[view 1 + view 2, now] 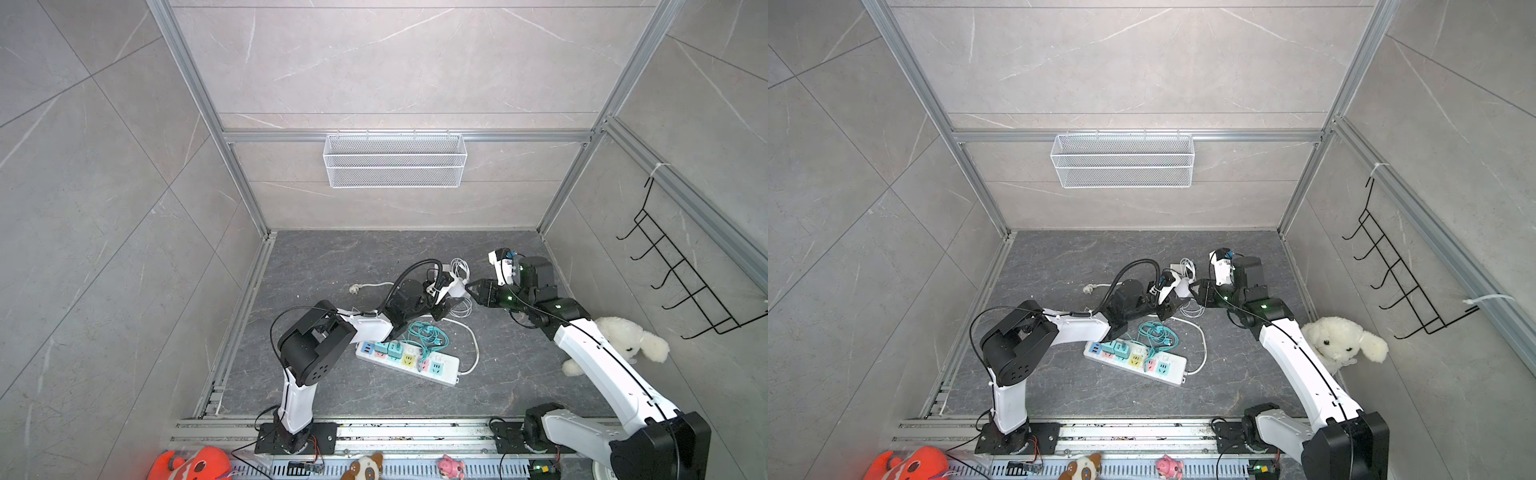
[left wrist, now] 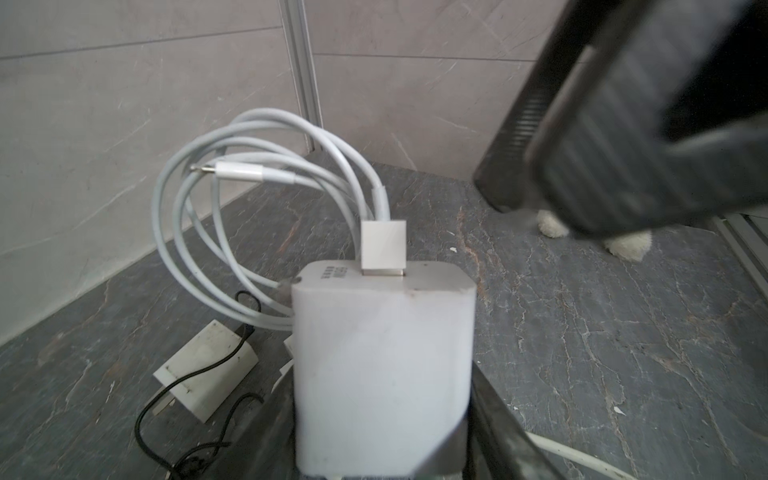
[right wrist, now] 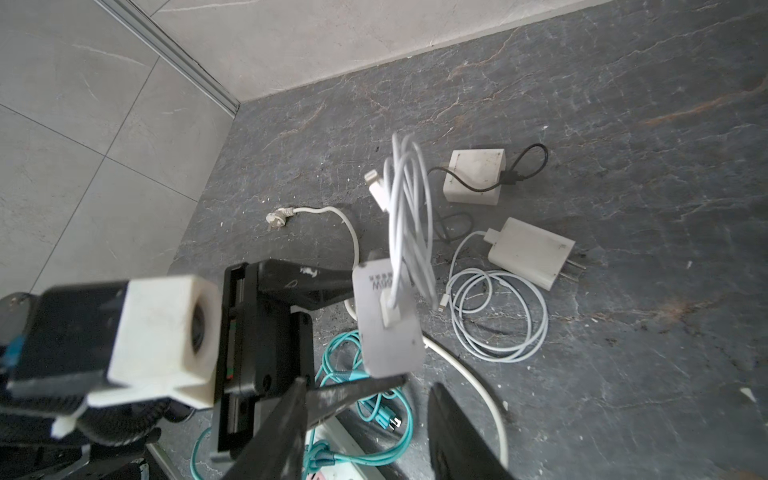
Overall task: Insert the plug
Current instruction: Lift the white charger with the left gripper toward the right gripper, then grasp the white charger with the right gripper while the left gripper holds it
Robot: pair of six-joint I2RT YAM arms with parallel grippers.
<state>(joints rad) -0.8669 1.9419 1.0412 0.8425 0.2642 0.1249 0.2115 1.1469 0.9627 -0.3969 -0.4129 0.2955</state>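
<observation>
Plug held clear of the table, not yet inserted. We see the left gripper (image 3: 378, 330) clamped on the flat sides of the white charger (image 2: 382, 361), the task's plug. It sits raised between the fingers, its USB end pointing away from the wrist. The coiled white cable (image 2: 266, 187) hangs off that far end, beyond the fingertips, so it dangles free of the grip.

We cannot see the prongs; we judge that they face back toward the left wrist. That would explain why the right gripper (image 1: 471, 289) hovers just beyond the charger, jaws apart and empty, tips aimed at it: a hand-over would free the prong end.

The power strip (image 1: 409, 363) lies below and behind the left gripper, toward that arm's base. Teal cables (image 1: 426, 336) are draped over it, and several sockets are bare. A spare charger (image 3: 532, 251) lies on the table below and beyond the left fingertips, well apart from both grippers.
</observation>
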